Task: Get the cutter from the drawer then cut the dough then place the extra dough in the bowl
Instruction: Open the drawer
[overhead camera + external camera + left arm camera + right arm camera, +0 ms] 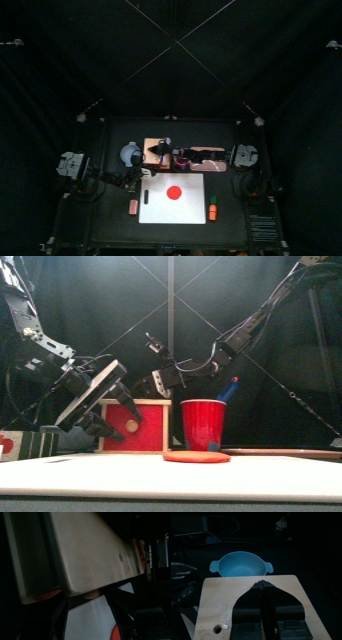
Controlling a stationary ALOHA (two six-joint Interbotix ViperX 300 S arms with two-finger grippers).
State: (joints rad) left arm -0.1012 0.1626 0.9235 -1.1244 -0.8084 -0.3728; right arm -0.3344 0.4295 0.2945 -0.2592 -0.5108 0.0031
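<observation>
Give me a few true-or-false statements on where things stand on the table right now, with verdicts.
1. The flat red dough disc lies on the white cutting board. True.
2. The blue-grey two-handled bowl already holds dough. False: it is empty.
3. The right gripper is over the top of the pale wooden box. True.
4. The red cup stands on the board. False: it stands behind the board, beside the box.
</observation>
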